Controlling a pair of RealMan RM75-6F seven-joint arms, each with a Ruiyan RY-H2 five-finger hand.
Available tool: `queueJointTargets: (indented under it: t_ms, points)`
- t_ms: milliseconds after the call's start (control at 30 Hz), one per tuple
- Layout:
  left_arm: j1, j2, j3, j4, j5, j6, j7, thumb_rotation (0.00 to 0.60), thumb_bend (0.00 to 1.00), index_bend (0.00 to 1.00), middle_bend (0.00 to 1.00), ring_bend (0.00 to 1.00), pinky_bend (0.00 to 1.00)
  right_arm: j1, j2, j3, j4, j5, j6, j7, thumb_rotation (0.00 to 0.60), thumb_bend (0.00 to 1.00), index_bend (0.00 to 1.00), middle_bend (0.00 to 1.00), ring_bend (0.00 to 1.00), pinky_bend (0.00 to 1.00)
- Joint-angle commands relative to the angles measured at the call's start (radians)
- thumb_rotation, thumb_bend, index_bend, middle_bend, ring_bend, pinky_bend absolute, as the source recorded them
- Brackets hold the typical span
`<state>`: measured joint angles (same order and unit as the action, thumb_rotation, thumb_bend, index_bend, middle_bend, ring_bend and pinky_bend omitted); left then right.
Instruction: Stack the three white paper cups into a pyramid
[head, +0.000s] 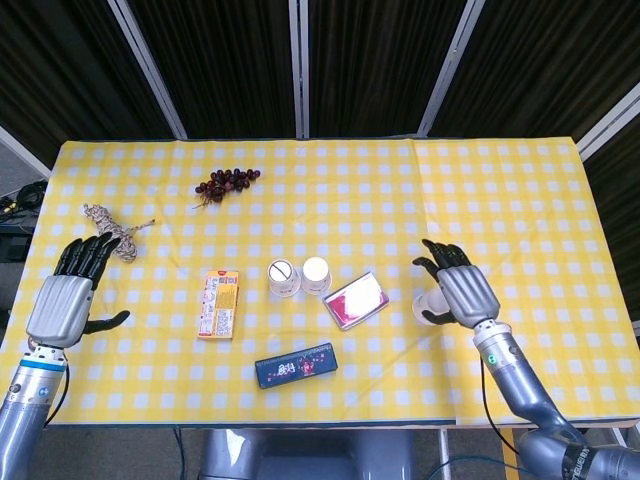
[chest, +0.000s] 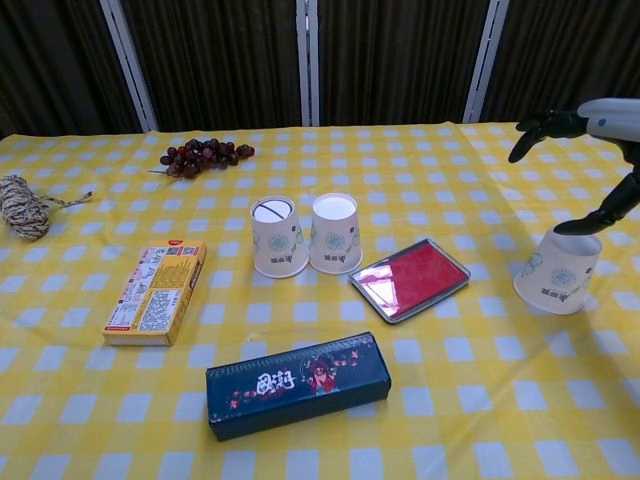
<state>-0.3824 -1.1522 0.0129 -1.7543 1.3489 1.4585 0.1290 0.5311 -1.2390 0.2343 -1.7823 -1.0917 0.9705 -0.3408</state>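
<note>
A worktop (head: 500, 180) covered in yellow and white checked cloth carries three white paper cups, all upside down. Two stand touching side by side near the middle: the left cup (head: 283, 278) and the middle cup (head: 316, 274). The third cup (head: 432, 306) sits well apart toward the right edge.

The right robot hand (head: 462, 291) hovers directly over the third cup, fingers spread and grasping nothing; in the chest view its thumb tip seems to be at the cup's top, though contact is unclear. The left robot hand (head: 68, 297) is near the left edge, fingers apart, holding nothing.

There is one of each other item. A red tin (head: 355, 299) lies between the paired cups and the third cup. A dark blue box (head: 295, 365) lies near the front edge. A yellow carton (head: 218, 303) lies left of the cups. A bunch of grapes (head: 227, 183) sits toward the back edge, and a coil of rope (head: 112, 225) near the left edge.
</note>
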Motion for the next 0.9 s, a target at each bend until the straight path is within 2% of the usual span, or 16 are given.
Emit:
queueJointTargets:
  t_ms: [33,467,900]
  points:
    - [0.004,0.001,-0.006,0.001,0.004,-0.009,-0.001,0.600,0.13,0.00,0.00,0.00,0.00,0.037,-0.012,-0.007,0.005,0.075,-0.035,-0.054,0.600,0.12,0.26,0.00,0.00,0.00]
    - [0.016,-0.002,-0.030,0.002,0.010,-0.046,0.010,0.600,0.13,0.00,0.00,0.00,0.00,0.073,-0.004,-0.050,-0.008,0.207,-0.013,-0.147,0.600,0.12,0.30,0.02,0.00,0.00]
    - [0.031,-0.004,-0.054,0.002,0.021,-0.071,0.012,0.600,0.13,0.00,0.00,0.00,0.00,0.083,-0.059,-0.085,0.100,0.255,0.006,-0.126,0.600,0.12,0.33,0.04,0.00,0.00]
